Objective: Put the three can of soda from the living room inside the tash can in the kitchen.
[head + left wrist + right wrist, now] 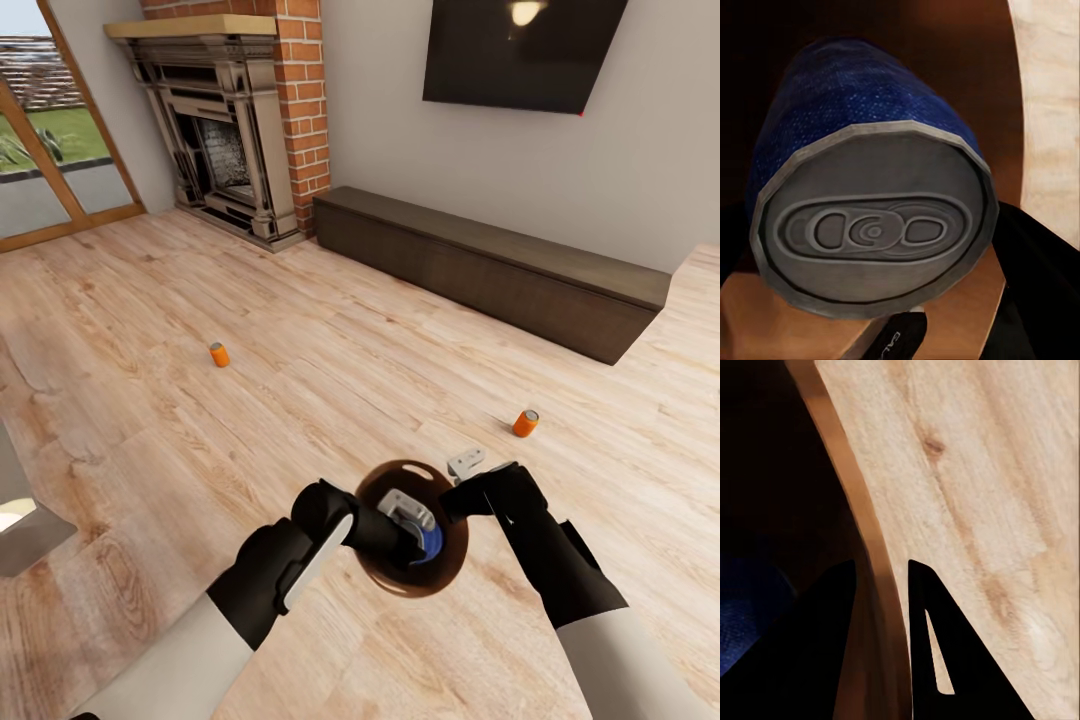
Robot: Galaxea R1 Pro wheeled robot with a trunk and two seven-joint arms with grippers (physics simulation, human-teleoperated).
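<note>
Trash can (372,560): held above the wood floor (300,380) at 6 o'clock in the head view; right claw (881,607) clamped on its rim. Blue can (862,150): inside the bucket, at the left claw (405,510); claw state cannot be told. Orange soda cans: one at 9 o'clock (219,354), one at 3 o'clock (525,423), upright on the floor, well apart.

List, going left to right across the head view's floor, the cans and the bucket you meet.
Orange can → trash can, held by the right gripper with a blue can inside → second orange can.
</note>
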